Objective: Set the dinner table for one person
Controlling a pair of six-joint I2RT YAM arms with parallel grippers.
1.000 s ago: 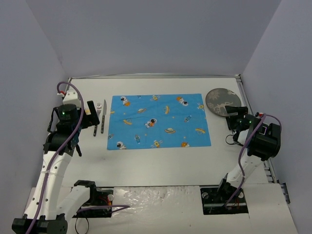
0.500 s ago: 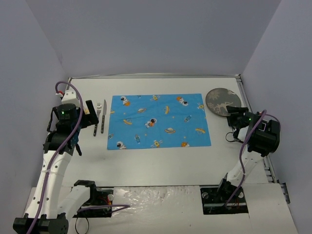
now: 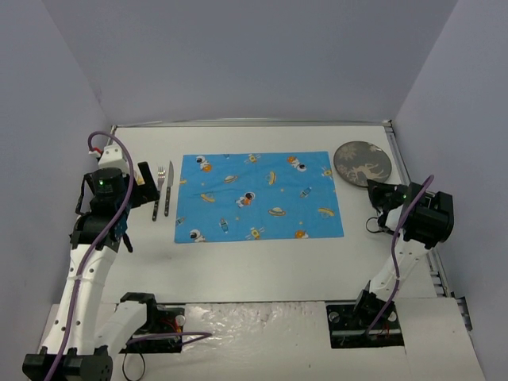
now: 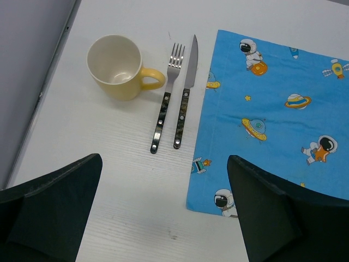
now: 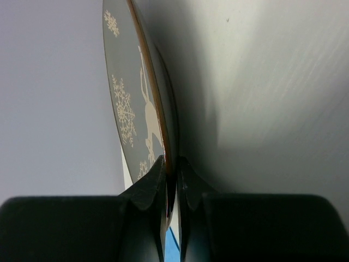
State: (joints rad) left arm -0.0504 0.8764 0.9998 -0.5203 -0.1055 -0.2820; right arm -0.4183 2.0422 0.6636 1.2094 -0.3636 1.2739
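On the white dinner table (image 3: 262,262) lies a blue space-print placemat (image 3: 258,197). A dark round plate (image 3: 362,163) with a pale reindeer and snowflakes rests at the far right. My right gripper (image 3: 375,189) is shut on its near rim; in the right wrist view the rim (image 5: 155,103) runs between the pinched fingers of that gripper (image 5: 170,164). A fork (image 4: 165,101) and a knife (image 4: 185,98) lie side by side left of the placemat (image 4: 272,109), next to a yellow mug (image 4: 115,65). My left gripper (image 4: 163,164) hovers open above the bare table near them.
The table has a thin metal rim and grey walls on three sides. The plate sits close to the right edge. The arm bases and cables stand at the near edge.
My right gripper has closed its fingers onto the plate's near rim. The left arm has hardly moved and stays open.
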